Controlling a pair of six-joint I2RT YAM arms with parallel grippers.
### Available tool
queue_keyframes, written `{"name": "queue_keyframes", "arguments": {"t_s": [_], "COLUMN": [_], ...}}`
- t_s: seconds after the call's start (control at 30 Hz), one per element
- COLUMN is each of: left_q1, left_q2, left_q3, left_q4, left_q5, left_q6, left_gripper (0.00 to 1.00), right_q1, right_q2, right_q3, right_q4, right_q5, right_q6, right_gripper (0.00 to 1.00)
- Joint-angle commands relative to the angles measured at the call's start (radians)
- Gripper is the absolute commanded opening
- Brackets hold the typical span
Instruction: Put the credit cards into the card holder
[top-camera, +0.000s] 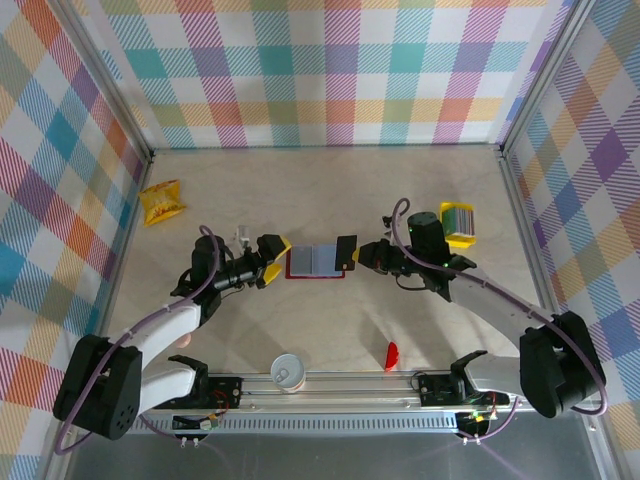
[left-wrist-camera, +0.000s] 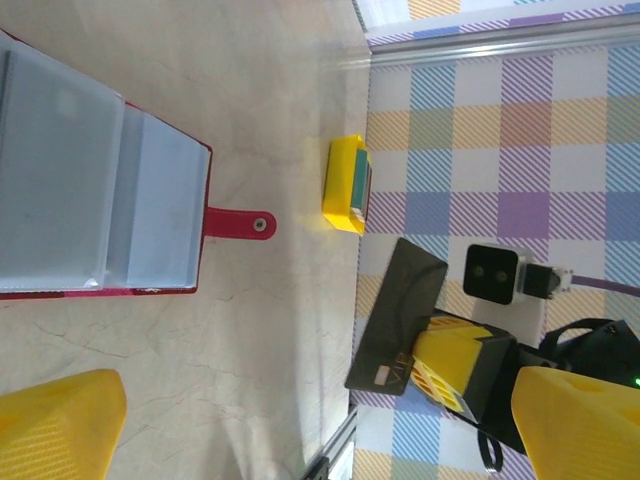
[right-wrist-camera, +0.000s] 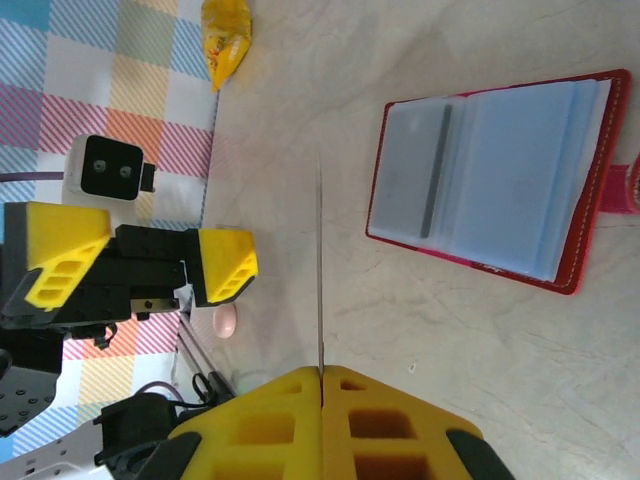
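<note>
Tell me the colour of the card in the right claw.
Black, the card pinched in the right claw; clearest in the left wrist view.

Ahead of the right end effector (right-wrist-camera: 322, 385), the card holder (right-wrist-camera: 500, 180) has a dark-red, leather-like stitched cover and slightly glossy, translucent grey-blue plastic sleeves. The credit card (left-wrist-camera: 395, 315) between its yellow plastic fingers (right-wrist-camera: 390, 420) looks matt black. The tabletop (left-wrist-camera: 270, 330) is smooth, faintly shiny and marble-patterned.
</note>
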Motion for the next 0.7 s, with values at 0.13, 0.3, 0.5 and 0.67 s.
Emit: {"name": "queue_keyframes", "arguments": {"t_s": [0.13, 0.3, 0.5, 0.67], "left_q1": [0.011, 0.011, 0.011, 0.011], "left_q2": [0.04, 0.038, 0.043, 0.095], "left_q3": [0.007, 0.038, 0.122, 0.173], "left_q4": [0.111, 0.004, -0.241, -0.322], "left_q5": [0.041, 0.039, 0.026, 0.044], "left_q6": [-0.009, 0.062, 0.236, 0.318], "left_gripper": [0.96, 0.95, 0.92, 0.89], "right_q1": [0.022, 0.037, 0.07, 0.085], "right_q2": [0.021, 0.038, 0.095, 0.174], "right_q3": [-0.021, -0.012, 0.031, 0.063], "right_q4": [0.147, 0.162, 0.132, 0.147], "right_q5": [-0.019, -0.005, 0.02, 0.019], "right_q6": [-0.002, -0.019, -0.058, -0.042], "right_gripper": [0.0, 0.0, 0.0, 0.0]}}
